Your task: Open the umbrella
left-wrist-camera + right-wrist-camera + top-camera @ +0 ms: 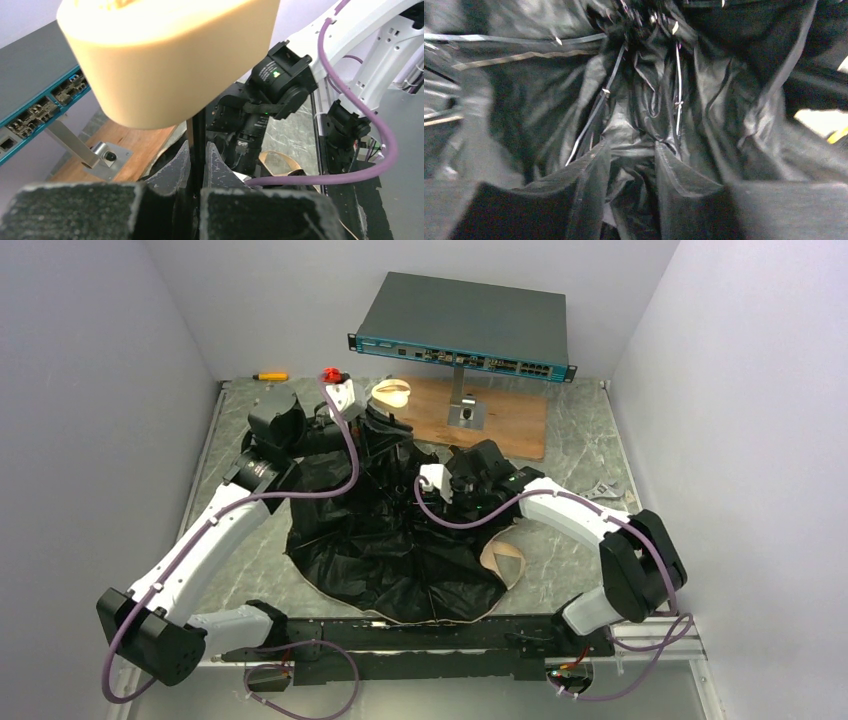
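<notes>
The umbrella (pixel 385 550) lies half spread on the table with its black lining up, and a cream rim shows along its edge. Its cream handle (pixel 391 395) (pixel 165 55) sticks up at the back. My left gripper (pixel 365 425) (pixel 196 150) is shut on the thin black shaft (pixel 198 127) just under that handle. My right gripper (pixel 452 498) (pixel 631 150) is pushed down into the lining near the umbrella's middle. Its fingers are open around a bunched fold of black fabric (pixel 634 135), and thin metal ribs (pixel 596 112) run beside them.
A dark-grey network switch (pixel 460 325) stands on a metal post over a wooden board (pixel 510 415) at the back. A yellow-handled tool (pixel 270 376) and a red part (pixel 332 374) lie at the back left. A beige strap loop (pixel 505 562) sits right of the umbrella. White walls close in both sides.
</notes>
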`<state>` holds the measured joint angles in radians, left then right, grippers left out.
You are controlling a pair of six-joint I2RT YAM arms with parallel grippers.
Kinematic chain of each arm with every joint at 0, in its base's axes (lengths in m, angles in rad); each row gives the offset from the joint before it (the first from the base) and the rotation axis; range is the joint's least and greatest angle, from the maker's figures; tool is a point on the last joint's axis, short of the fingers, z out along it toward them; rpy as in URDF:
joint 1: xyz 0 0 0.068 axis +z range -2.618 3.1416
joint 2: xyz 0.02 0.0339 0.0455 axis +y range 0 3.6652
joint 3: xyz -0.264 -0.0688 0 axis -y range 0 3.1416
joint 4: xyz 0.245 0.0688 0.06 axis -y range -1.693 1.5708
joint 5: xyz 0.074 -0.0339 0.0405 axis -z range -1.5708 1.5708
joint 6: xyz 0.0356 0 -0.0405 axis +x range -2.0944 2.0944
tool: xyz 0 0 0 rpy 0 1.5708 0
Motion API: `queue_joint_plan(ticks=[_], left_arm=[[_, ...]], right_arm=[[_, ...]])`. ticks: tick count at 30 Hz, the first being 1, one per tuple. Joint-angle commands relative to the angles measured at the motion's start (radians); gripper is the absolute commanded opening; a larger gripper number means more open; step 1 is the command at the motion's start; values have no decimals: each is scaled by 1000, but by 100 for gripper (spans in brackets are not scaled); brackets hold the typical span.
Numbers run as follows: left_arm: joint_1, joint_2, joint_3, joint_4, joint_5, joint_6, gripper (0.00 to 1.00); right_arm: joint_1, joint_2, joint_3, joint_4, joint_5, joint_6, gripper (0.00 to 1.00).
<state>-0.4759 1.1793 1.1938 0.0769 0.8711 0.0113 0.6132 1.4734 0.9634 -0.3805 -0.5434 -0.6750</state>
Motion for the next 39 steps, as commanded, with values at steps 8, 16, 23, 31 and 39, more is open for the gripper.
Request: queue_joint_plan(ticks=[8, 16, 23, 31, 39], left_arm=[[40, -38, 145, -53, 87, -27, 0], [62, 5, 88, -90, 87, 100, 0], [49, 13, 47, 16, 104, 47, 0], [46, 2, 71, -20, 113, 41, 0], [44, -14, 88, -37, 96, 19, 0]], right_arm=[[-132, 38, -84, -110, 123, -222, 75], [-187, -42, 58, -179, -42, -141, 84], [-187, -106, 151, 86, -192, 341, 69], [-100, -2, 172, 373, -128, 615, 36], [-4, 163, 241, 521, -135, 672, 29]])
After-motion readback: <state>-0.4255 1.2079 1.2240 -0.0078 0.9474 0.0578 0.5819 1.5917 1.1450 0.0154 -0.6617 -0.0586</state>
